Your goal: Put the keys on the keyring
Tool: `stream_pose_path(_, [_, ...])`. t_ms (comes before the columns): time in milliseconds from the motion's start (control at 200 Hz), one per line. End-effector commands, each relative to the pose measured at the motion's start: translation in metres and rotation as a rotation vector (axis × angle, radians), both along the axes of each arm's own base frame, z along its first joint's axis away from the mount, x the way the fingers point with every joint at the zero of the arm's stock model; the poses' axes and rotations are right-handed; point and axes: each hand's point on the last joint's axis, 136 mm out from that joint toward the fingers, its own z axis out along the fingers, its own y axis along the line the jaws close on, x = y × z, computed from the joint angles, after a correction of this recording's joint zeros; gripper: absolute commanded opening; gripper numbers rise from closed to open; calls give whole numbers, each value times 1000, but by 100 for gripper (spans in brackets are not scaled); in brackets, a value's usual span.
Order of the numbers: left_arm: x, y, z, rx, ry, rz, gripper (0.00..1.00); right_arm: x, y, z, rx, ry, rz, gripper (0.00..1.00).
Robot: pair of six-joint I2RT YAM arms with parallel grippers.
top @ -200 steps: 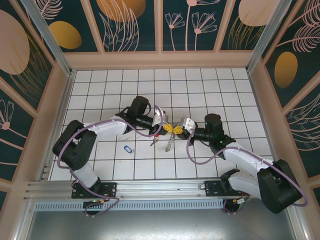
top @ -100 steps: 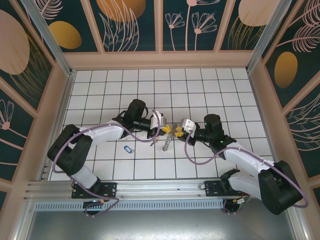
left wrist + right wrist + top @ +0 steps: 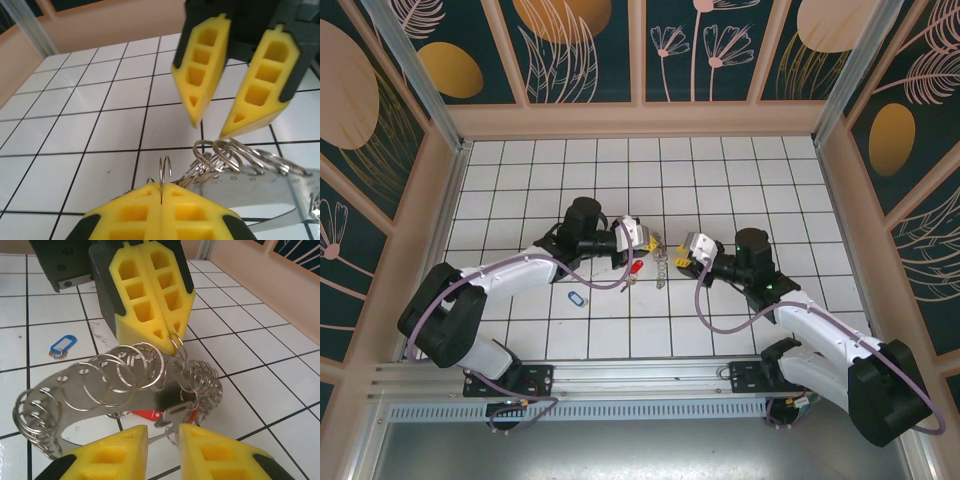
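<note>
The left claw (image 3: 647, 243) is seen pressed together over the middle of the tiled counter (image 3: 740, 180), clamped on a thin wire loop of the keyring (image 3: 662, 264). In the left wrist view, that loop is seen rising from the seam between the closed yellow fingers (image 3: 135, 210). The keyring, a curved metal band strung with many wire loops, is held up off the counter between the two claws. The right claw (image 3: 681, 262) is held apart. In the right wrist view, its two fingers are open short of the band, with nothing between them. A red key (image 3: 636, 268) is seen just under the band, beside the left claw. Whether it hangs from the keyring or lies on the counter cannot be told. A blue key (image 3: 577, 298) is laid flat on the counter, well apart from the keyring, nearer the left arm.
</note>
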Motion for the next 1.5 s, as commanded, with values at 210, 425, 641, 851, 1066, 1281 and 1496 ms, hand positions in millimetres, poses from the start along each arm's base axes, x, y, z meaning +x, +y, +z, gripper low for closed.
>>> stream_pose_path(210, [73, 59, 31, -74, 30, 328, 0, 8, 27, -18, 5, 219, 20, 20])
stream_pose_path(425, [105, 112, 33, -77, 52, 559, 0, 8, 60, -51, -38, 288, 47, 20])
stream_pose_path(641, [107, 133, 30, -78, 58, 629, 0, 28, 86, -82, -27, 606, -69, 22])
stream_pose_path(851, [110, 150, 29, -83, 42, 725, 0, 32, 101, -105, -56, 950, -199, 24])
stream_pose_path(1066, [114, 179, 39, -108, -28, 891, 0, 34, 96, -124, -54, 1094, -338, 24])
stream_pose_path(1281, [114, 182, 40, -111, -30, 907, 0, 29, 102, -135, -88, 1135, -363, 24])
stream_pose_path(1496, [112, 181, 39, -108, -24, 897, 0, 24, 102, -142, -114, 1157, -375, 23])
